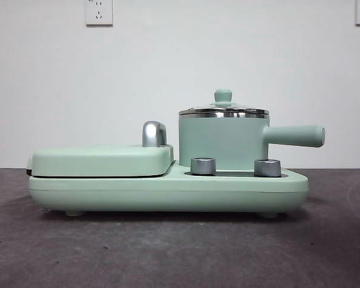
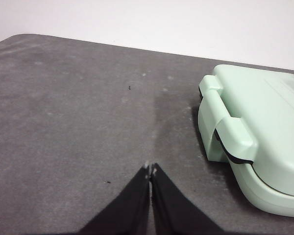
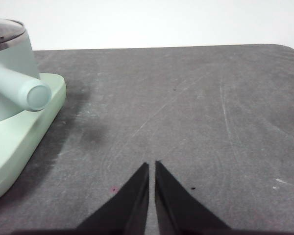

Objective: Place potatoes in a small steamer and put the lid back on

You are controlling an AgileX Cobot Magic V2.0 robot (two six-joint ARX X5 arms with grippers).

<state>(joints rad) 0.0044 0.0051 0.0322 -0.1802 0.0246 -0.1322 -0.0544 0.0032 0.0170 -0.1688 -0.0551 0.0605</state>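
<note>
Front view shows the small steamer (image 1: 223, 143) standing on the right part of a mint-green cooker base (image 1: 168, 191), its straight handle (image 1: 295, 135) pointing right. The lid (image 1: 223, 110) sits on its steel rim, knob up. A closed griddle plate (image 1: 102, 161) lies on the left part. No potato is visible in any view. The left gripper (image 2: 150, 169) hovers over the bare table (image 2: 78, 122), left of the griddle, jaws pressed together and holding nothing. The right gripper (image 3: 152, 165) hovers over the table to the right of the steamer's handle, well apart from it, jaws almost closed with a thin gap, also holding nothing.
</note>
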